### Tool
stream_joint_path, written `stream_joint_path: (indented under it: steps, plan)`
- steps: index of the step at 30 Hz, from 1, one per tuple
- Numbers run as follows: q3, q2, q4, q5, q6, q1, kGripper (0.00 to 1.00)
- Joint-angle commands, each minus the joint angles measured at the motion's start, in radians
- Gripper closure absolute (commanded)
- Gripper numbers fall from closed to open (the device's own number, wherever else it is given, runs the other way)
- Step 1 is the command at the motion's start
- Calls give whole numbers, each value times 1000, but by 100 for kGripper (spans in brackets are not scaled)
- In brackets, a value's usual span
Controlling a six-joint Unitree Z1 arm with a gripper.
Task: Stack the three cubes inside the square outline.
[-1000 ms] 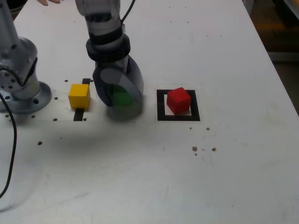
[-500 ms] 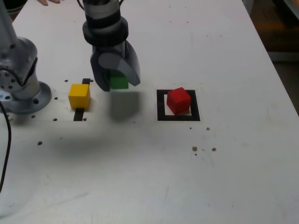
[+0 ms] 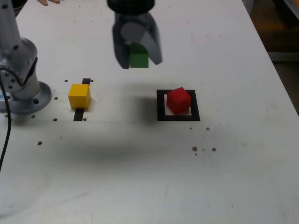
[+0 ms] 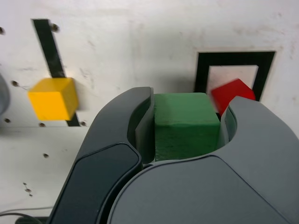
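Gripper (image 3: pixel 138 55) closed down onto the green cube (image 3: pixel 138 59); jaws narrow, one on each side of the block, pads pressed flat against its two opposite faces (wrist view confirms: green cube (image 4: pixel 187 125) fills the gap between the jaws, gripper (image 4: pixel 187 128) wrapped around it). Cube is carried clear of the white table (image 3: pixel 233 177), its shadow lying on the surface below. In the exterior view the gripper hangs over the far-middle part of the table, farther back than the other blocks and between them left to right. Red cube (image 3: pixel 178 100) sits inside the square outline (image 3: pixel 161 105), turned slightly askew to the frame, resting on the white centre, to the right of and nearer than the gripper. Yellow cube (image 3: pixel 79 96) rests on the table on a short black strip (image 3: pixel 79 114), well to the left of the gripper and well apart from the outline. The arm's grey base (image 3: pixel 21 81) stands at the exterior view's left edge, just to the left of the yellow cube.
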Motion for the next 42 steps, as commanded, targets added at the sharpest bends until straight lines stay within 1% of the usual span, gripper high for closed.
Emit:
stream_joint_path:
  steps: [1,3,10,19,30,42]
  plan:
    - [-36,24,6,-12,9,1,81]
    - [-74,49,13,-21,18,1,81]
    - [-167,123,34,-29,38,0,81]
    - [-210,213,19,-66,59,-1,79]
    - [-226,262,-26,-93,78,-2,79]
    - [-238,292,-40,-117,88,-5,73]
